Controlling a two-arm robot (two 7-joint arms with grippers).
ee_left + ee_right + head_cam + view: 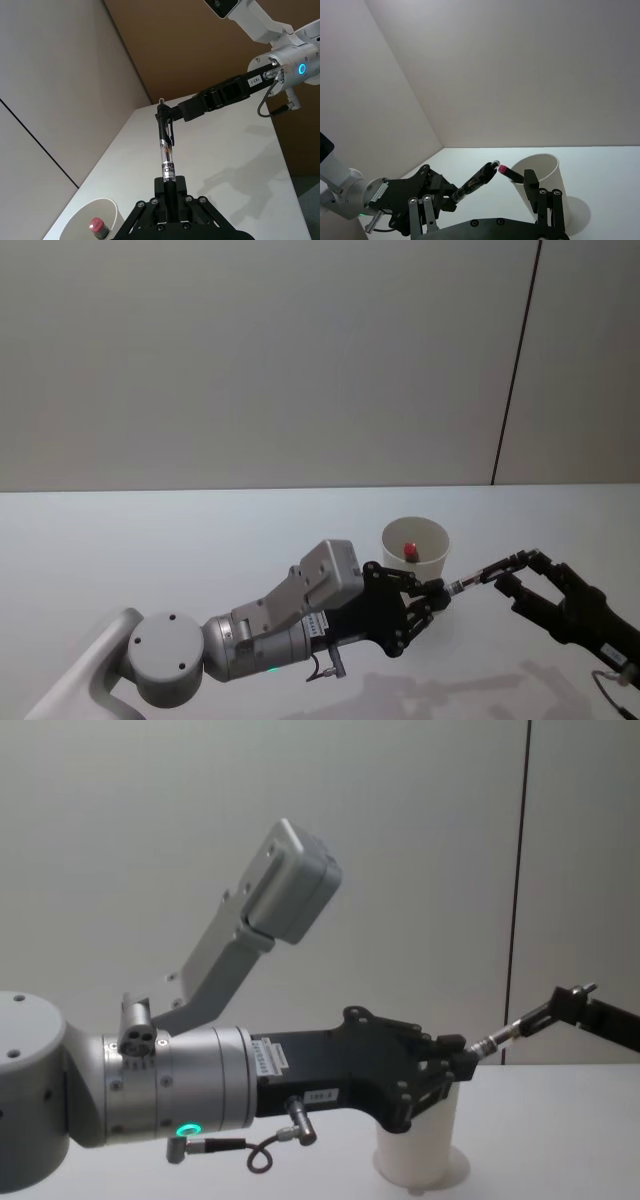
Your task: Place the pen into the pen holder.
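Note:
My left gripper is shut on the near end of the pen, a clear-barrelled black pen held at a slant above the table. The pen's far end reaches between the spread fingers of my open right gripper, and one black finger lies against the tip. The pen holder, a white paper cup, stands upright just behind the left gripper's fingers. In the chest view the cup sits below the left gripper. The right wrist view shows the pen pointing towards the cup.
A red-capped dark item stands inside the cup, leaning on its wall. The white table stretches left and forward. A plain wall rises behind the table's far edge.

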